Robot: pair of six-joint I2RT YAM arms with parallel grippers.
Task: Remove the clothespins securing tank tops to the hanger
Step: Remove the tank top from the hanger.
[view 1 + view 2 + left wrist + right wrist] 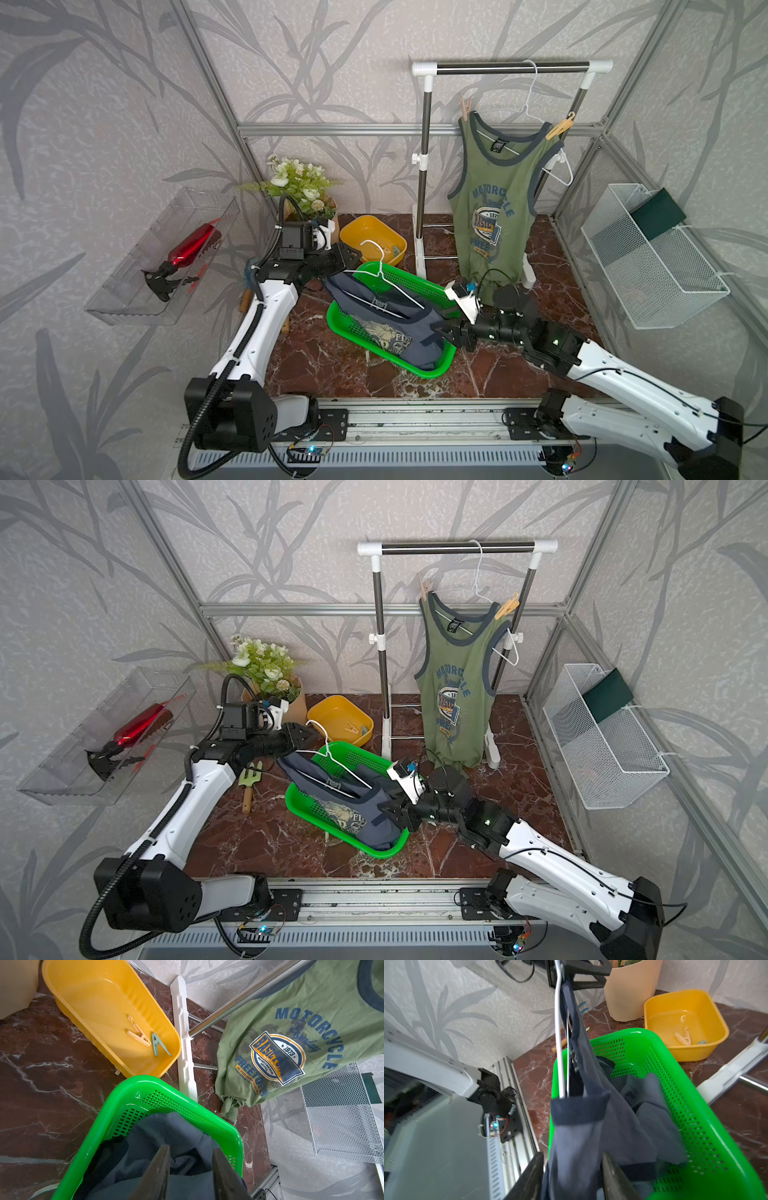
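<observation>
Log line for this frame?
left tool gripping slate-blue tank top on white wire hanger; right tool open around its fabric; two clothespins in yellow plastic tub; two clipped clothespins on olive-green tank top

The bench (41, 1064) is dark red-brown marble with white veins. Bright green basket (135, 1083) with little holes, yellow tub (83, 991). The blue top (353, 293) is slate with navy trim and a cream print. The olive top (311, 997) has navy trim, blue MOTORCYCLE lettering and an orange-and-blue badge. White hanger (560, 1043). Pale tan clothespins (138, 1034), plus one mint clothespin (159, 1044). Grey walls (104, 124), darker leaf pattern.
</observation>
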